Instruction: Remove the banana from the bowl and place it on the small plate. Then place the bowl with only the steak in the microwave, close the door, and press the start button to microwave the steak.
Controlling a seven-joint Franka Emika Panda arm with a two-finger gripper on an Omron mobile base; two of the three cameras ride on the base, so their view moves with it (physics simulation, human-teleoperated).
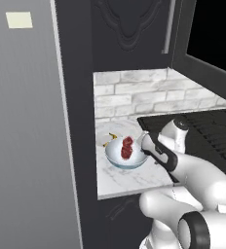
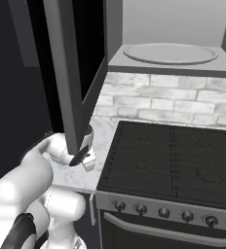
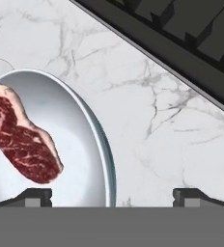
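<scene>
Arm reached low over marble counter (image 1: 134, 177); gripper (image 3: 112, 195) wide, empty, straddling bowl (image 1: 126, 158) rim. Steak (image 1: 127, 147) lay inside, long axis running rim to centre. Banana (image 1: 109, 139) behind bowl.

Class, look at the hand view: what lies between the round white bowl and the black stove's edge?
Bare white marble counter alone lies between the round white bowl holding the dark red steak and the black stove, in the hand view.
</scene>
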